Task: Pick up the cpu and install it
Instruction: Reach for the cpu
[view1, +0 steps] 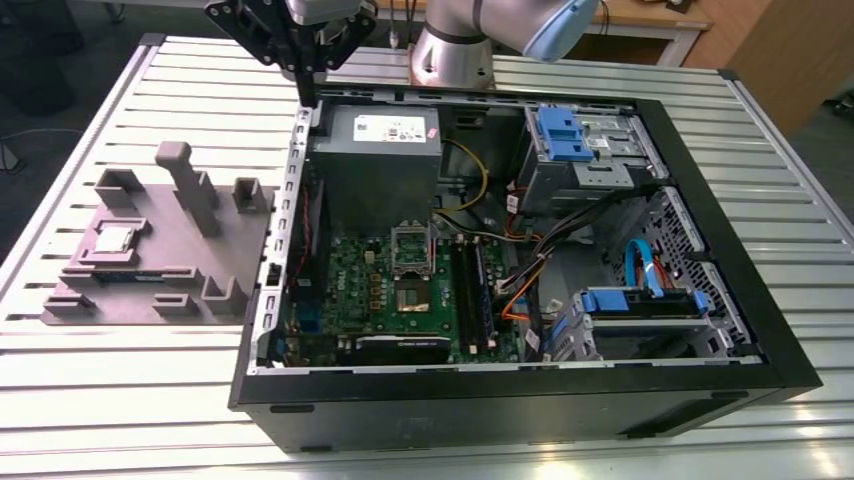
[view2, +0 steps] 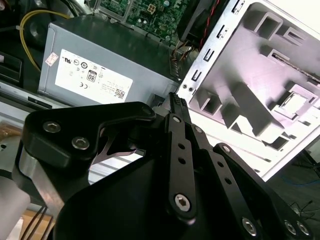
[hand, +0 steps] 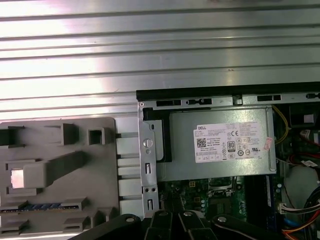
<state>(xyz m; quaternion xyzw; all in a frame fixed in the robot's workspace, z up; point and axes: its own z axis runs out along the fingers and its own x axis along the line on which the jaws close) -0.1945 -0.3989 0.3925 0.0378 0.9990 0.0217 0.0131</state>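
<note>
From where I stand, the bench (view1: 120, 400) is a broad top of pale aluminium slats with dark grooves between the strips. Overhead light glares off the slats (hand: 150, 45) in bright white bands in the first wrist view. Past the bench's far corner the floor (view1: 40, 130) is dark grey. At the exterior view's right stands a brown wooden cabinet (view1: 774, 60), and beside it a wood-topped desk (view1: 654, 22) on a white frame.

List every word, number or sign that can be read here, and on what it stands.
White label on the grey box: "DELL", an "80" badge and round marks; the fine print is too small to read.
Small red-edged sticker beside it: unreadable.
Green circuit board: "DELL".
</note>
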